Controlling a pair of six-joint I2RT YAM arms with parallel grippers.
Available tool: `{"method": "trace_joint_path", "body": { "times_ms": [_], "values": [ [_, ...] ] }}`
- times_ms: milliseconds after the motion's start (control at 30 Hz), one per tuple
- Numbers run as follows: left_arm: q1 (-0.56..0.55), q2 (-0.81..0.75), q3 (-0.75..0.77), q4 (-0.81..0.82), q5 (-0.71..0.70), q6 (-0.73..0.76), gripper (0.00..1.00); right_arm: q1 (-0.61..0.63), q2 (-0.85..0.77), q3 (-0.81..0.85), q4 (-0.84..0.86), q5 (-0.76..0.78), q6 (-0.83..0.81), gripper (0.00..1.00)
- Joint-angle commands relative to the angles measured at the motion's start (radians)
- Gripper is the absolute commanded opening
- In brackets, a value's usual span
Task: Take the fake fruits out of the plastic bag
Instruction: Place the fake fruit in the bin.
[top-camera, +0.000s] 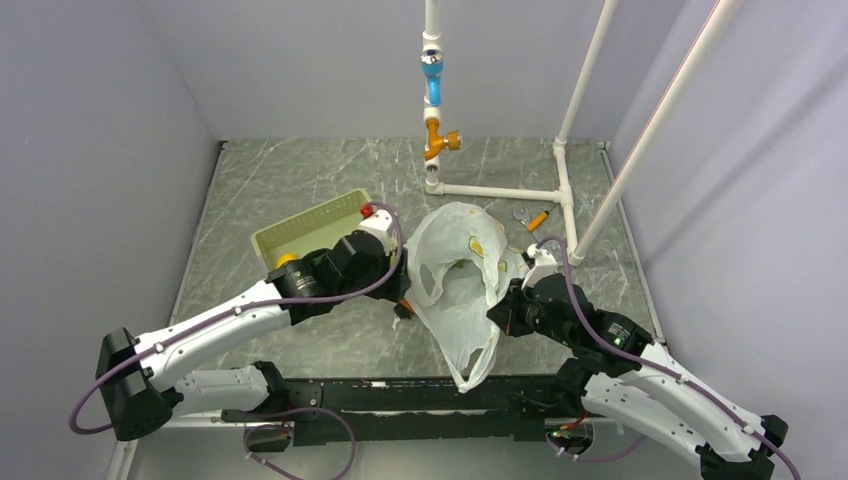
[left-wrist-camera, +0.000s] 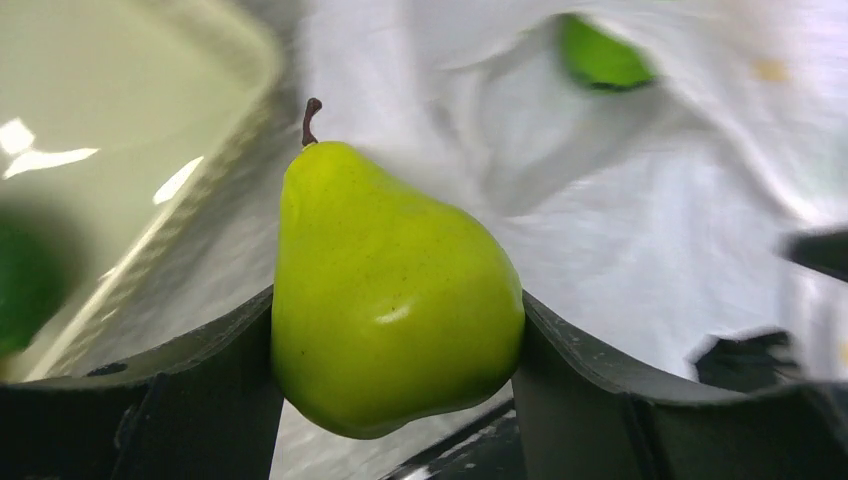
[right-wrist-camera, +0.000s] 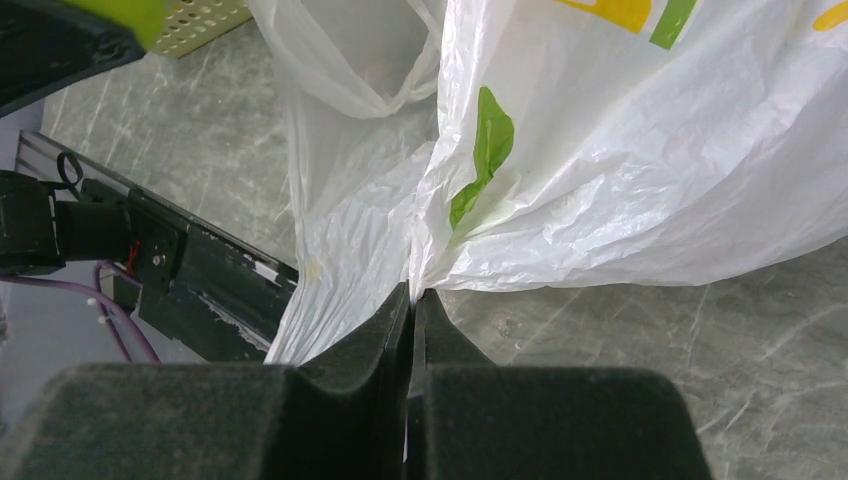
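Two arms reach in from the near edge of the grey marbled table (top-camera: 300, 165) toward its middle. Furthest left, a pale green lattice basket (top-camera: 312, 214) lies on the left half of the table, with the left arm's wrist just beside its right end. From overhead that wrist covers whatever it carries. The left wrist camera shows it best: the left gripper (left-wrist-camera: 395, 340) is clamped on a green pear (left-wrist-camera: 390, 290), one dark finger (left-wrist-camera: 190, 380) pressed to each flank, with the brown stem pointing away from the camera and the basket's rim off to the left. Beyond the pear spreads the plastic bag (top-camera: 452, 300), which lies crumpled on the middle of the table with its mouth gaping. A small green fruit (left-wrist-camera: 600, 55) shows in its folds, and the overhead view gives only a faint green hint of it. To the right, the right gripper (right-wrist-camera: 412, 305) is closed tight on a gathered pleat of the bag. That pinch is plain from the right wrist camera, while from above the arm hides it. Near the table's far-right corner, an orange-and-black screwdriver (top-camera: 538, 220) lies beside the white pipe frame (top-camera: 565, 185).
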Motion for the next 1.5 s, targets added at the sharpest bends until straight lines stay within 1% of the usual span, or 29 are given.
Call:
{"method": "trace_joint_path", "body": {
  "times_ms": [0, 167, 300, 367, 400, 433, 467, 567, 667, 733, 933, 1067, 1200, 1400, 1467],
  "values": [
    [0.024, -0.012, 0.034, -0.264, -0.332, -0.134, 0.06, 0.002, -0.002, 0.019, 0.038, 0.010, -0.015, 0.04],
    [0.060, -0.040, 0.022, -0.347, -0.451, -0.187, 0.09, 0.002, -0.009, 0.017, 0.038, 0.007, -0.018, 0.04],
    [0.098, -0.060, -0.011, -0.295, -0.440, -0.160, 0.15, 0.002, -0.010, 0.018, 0.036, 0.005, -0.013, 0.03],
    [0.136, -0.054, -0.017, -0.279, -0.424, -0.144, 0.22, 0.002, -0.013, 0.017, 0.037, 0.002, -0.014, 0.03],
    [0.155, -0.045, -0.015, -0.281, -0.419, -0.145, 0.29, 0.002, -0.013, 0.016, 0.037, 0.001, -0.015, 0.03],
    [0.175, -0.032, -0.011, -0.286, -0.411, -0.150, 0.33, 0.003, -0.014, 0.018, 0.035, 0.001, -0.014, 0.03],
    [0.198, -0.018, -0.007, -0.291, -0.399, -0.153, 0.35, 0.002, -0.014, 0.020, 0.031, 0.002, -0.012, 0.03],
    [0.261, 0.025, -0.005, -0.270, -0.337, -0.136, 0.36, 0.002, -0.018, 0.018, 0.030, 0.001, -0.012, 0.03],
    [0.314, 0.072, 0.002, -0.207, -0.260, -0.086, 0.34, 0.002, -0.019, 0.018, 0.033, 0.000, -0.013, 0.03],
    [0.337, 0.117, 0.026, -0.186, -0.241, -0.059, 0.34, 0.002, -0.017, 0.020, 0.030, 0.001, -0.012, 0.03],
    [0.374, 0.332, 0.170, -0.227, -0.253, 0.020, 0.35, 0.003, -0.013, 0.017, 0.035, -0.001, -0.017, 0.03],
    [0.415, 0.465, 0.228, -0.243, -0.143, 0.034, 0.32, 0.003, -0.007, 0.012, 0.043, -0.008, -0.021, 0.03],
    [0.422, 0.537, 0.248, -0.257, -0.123, 0.038, 0.39, 0.003, -0.005, 0.012, 0.041, -0.006, -0.021, 0.02],
    [0.421, 0.596, 0.259, -0.280, -0.131, 0.047, 0.49, 0.003, -0.004, 0.009, 0.048, -0.009, -0.024, 0.02],
    [0.421, 0.603, 0.257, -0.284, -0.123, 0.049, 0.54, 0.002, -0.003, 0.009, 0.049, -0.009, -0.026, 0.02]
  ]
}}
